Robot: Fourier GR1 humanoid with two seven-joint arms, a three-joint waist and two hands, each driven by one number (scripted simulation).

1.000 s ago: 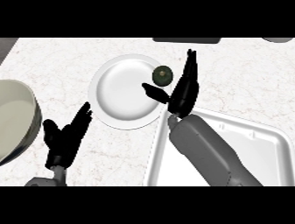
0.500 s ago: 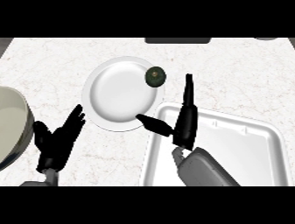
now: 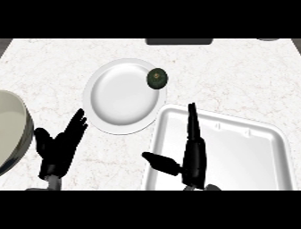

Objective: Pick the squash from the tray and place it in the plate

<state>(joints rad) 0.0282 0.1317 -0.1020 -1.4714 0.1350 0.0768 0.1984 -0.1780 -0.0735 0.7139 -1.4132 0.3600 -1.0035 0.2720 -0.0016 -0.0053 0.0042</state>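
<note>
A pale bowl (image 3: 1,134) sits at the left edge of the marbled table (image 3: 232,76), partly cut off by the view. Just beside it, near the front edge, the left hand (image 3: 60,145) is open with its fingers straight and pointing up and away; it holds nothing. The white plate (image 3: 119,96) lies beyond that hand, left of the table's middle. The squash (image 3: 156,78), small, round and dark green, lies in the plate at its far right rim. The right hand (image 3: 191,152) is over the near left part of the tray (image 3: 245,152), open and empty, fingers straight, thumb spread to the left. The white tray lies at the front right, just beside the plate. A dark slab (image 3: 179,41) lies at the far edge.
</note>
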